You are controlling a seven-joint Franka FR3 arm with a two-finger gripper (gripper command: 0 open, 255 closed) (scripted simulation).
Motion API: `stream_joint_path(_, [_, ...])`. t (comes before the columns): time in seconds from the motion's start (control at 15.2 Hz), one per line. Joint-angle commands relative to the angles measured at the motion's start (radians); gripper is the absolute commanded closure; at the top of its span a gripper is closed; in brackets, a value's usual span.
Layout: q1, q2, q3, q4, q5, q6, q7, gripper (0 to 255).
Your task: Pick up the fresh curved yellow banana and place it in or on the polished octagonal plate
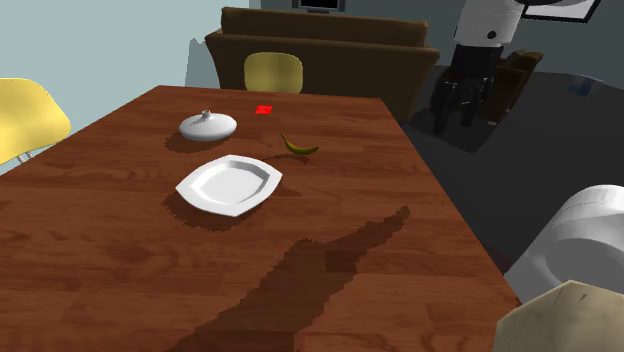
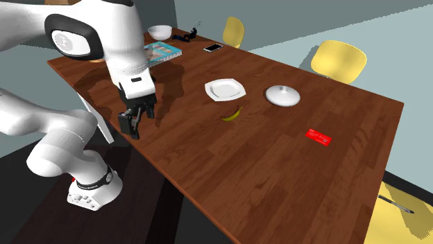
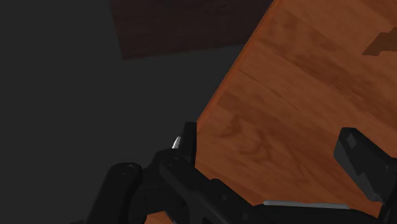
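The banana [image 1: 298,146] [image 2: 232,114] is yellow-green and curved, and lies on the brown wooden table [image 1: 330,300] just beyond the plate. The white octagonal plate [image 1: 229,184] [image 2: 225,89] rests flat with nothing on it. My black gripper [image 1: 456,112] [image 2: 132,127] hangs at the table's edge near the stand, far from both banana and plate. It is open, with nothing between its fingers. In the wrist view the gripper [image 3: 273,159] points down at the table edge, one finger [image 3: 364,159] over the wood and the other at the rim.
A white lidded dish [image 1: 208,124] [image 2: 282,96] and a red card [image 1: 264,109] [image 2: 319,137] lie near the banana. A book [image 2: 161,50], white bowl [image 2: 160,32] and phone [image 2: 213,48] sit at one end. Yellow chairs [image 1: 273,72] [image 2: 338,59] and a brown sofa [image 1: 330,45] surround the table.
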Motion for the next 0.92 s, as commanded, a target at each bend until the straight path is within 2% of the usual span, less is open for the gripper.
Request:
stream_joint_path(0.0, [0.0, 0.0, 0.0, 0.0, 0.0, 0.0, 0.0, 0])
stream_joint_path(0.4, [0.062, 0.233, -0.003, 0.101, 0.008, 0.131, -0.117, 0])
stream_joint_path(0.86, [0.125, 0.494, 0.011, 0.265, 0.025, 0.228, -0.25, 0])
